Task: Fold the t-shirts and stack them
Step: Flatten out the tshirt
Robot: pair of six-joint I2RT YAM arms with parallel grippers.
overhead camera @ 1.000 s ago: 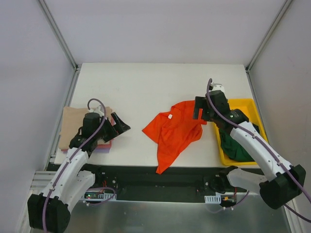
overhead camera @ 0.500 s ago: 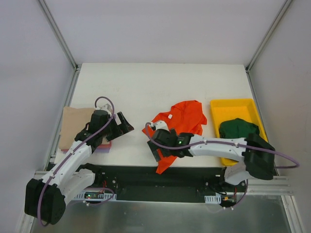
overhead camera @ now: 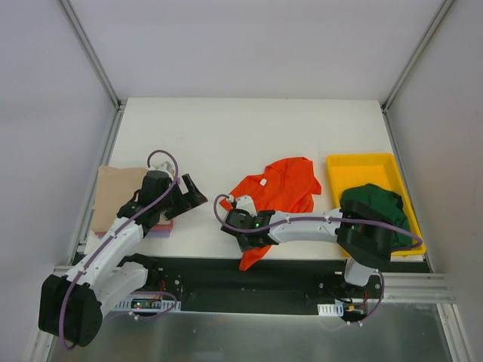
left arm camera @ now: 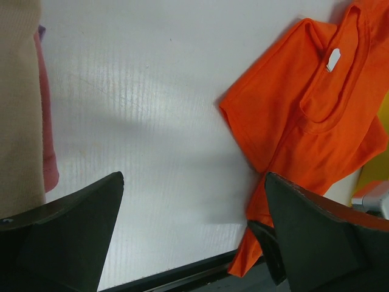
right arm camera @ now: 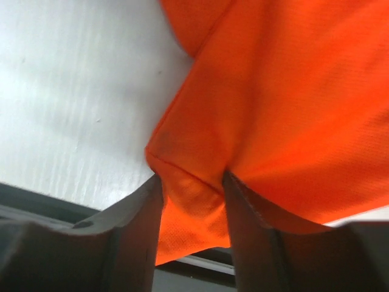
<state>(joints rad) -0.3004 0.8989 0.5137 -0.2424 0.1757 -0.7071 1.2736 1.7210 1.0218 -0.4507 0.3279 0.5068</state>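
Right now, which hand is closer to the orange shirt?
Right. The right hand is at the near edge of the orange shirt, straddling a fold. The left hand hovers open over the table to the shirt's left, apart from it, beside the tan shirt.

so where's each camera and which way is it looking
top: overhead at the near side, looking down on the table; left arm and right arm show
left wrist: looks over the table at the orange shirt; left hand open below
right wrist: close on the shirt's edge inside the right hand
all three show the orange shirt
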